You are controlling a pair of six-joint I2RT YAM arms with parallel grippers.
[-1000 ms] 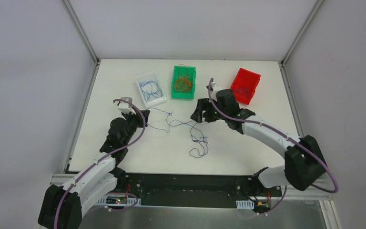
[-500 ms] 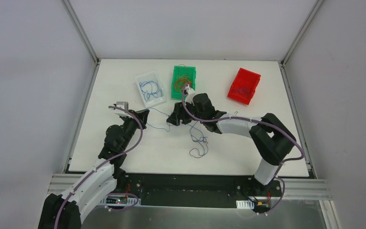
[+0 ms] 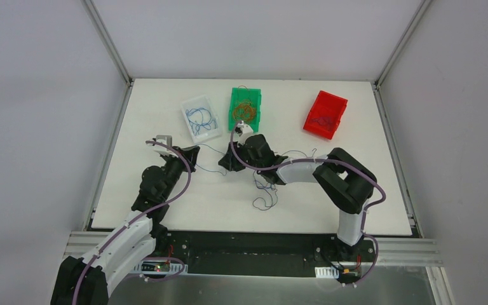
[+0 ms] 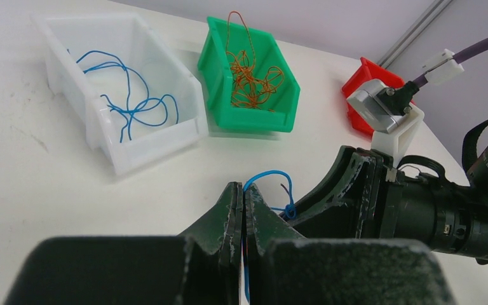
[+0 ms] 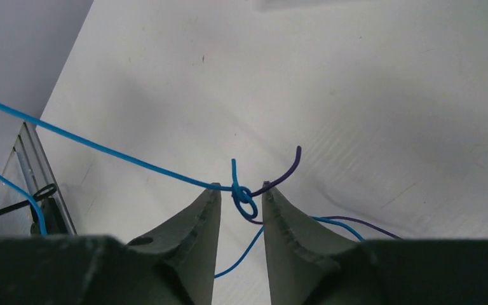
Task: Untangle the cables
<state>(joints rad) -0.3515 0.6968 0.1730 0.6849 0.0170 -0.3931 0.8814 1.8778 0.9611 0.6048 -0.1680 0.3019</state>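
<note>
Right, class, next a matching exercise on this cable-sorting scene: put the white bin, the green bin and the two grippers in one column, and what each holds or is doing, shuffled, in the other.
Things:
1. white bin
2. green bin
3. left gripper
4. right gripper

States:
A. orange wires inside
B. shut on a blue strand
C. jaws apart, a knot between them
D. blue wire inside

Pairs: 1-D, 2-A, 3-B, 4-C

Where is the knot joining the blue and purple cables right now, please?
In the right wrist view, the blue cable's knot sits between the right gripper's parted jaws, right of the left gripper.
</note>
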